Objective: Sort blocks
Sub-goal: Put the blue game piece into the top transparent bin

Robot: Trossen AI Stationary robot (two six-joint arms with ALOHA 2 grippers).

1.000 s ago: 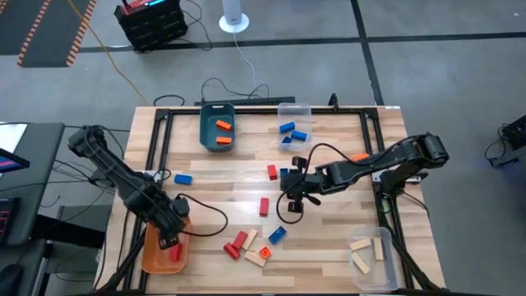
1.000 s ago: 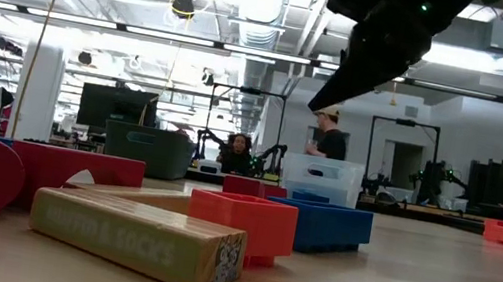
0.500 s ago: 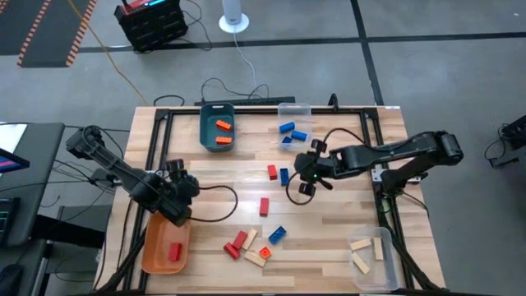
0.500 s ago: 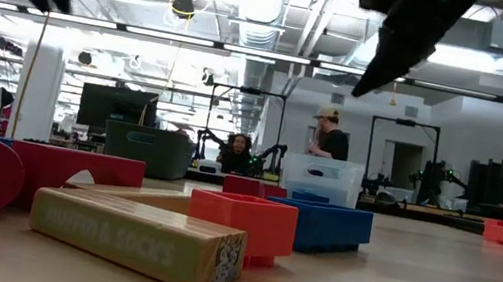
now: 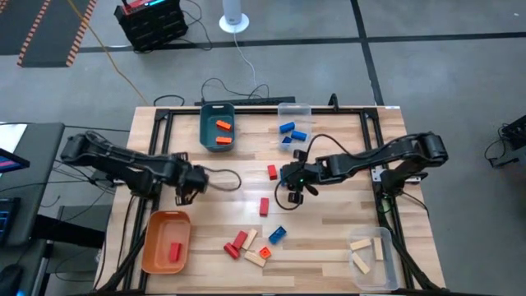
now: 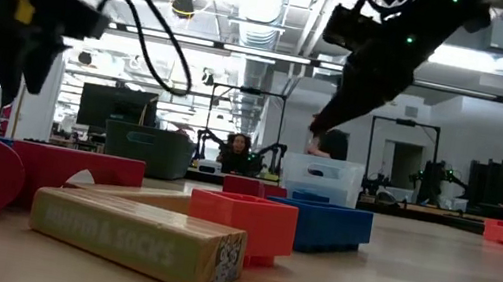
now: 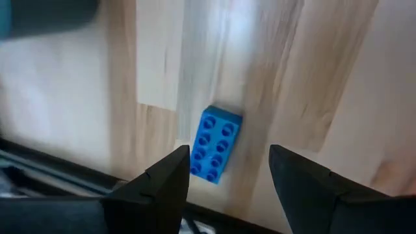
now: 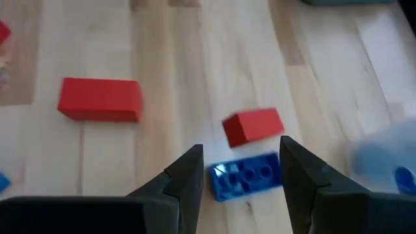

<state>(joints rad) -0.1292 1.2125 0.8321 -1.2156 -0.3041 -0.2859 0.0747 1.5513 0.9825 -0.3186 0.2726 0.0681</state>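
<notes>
The sort is partly done, judging by what sits in bins. The teal bin (image 5: 218,126) at the bench's far edge holds two orange blocks (image 5: 223,125). The clear bin (image 5: 293,109) beside it, also at the far edge, holds about three blue blocks (image 5: 287,128), the third hard to make out. The orange bin (image 5: 165,241) at the near left corner holds one red block (image 5: 174,251), and the clear bin at the near right corner (image 5: 374,256) holds three pale wooden blocks (image 5: 360,244).

Loose blocks remain on the bench. One blue block (image 7: 215,144) lies toward the left edge, below the left gripper (image 7: 229,170), whose jaws stand apart and empty over it. Near the middle lie a small red block (image 8: 253,126) and another blue block (image 8: 246,176); the right gripper (image 8: 239,170) hangs over that blue one, jaws apart and holding nothing. A longer red block (image 8: 99,99) lies closer to the near edge. Along the near edge sits a cluster (image 5: 251,243) of about two red, one blue, one orange and one or two wooden pieces. Roughly nine or ten blocks appear left to sort.
</notes>
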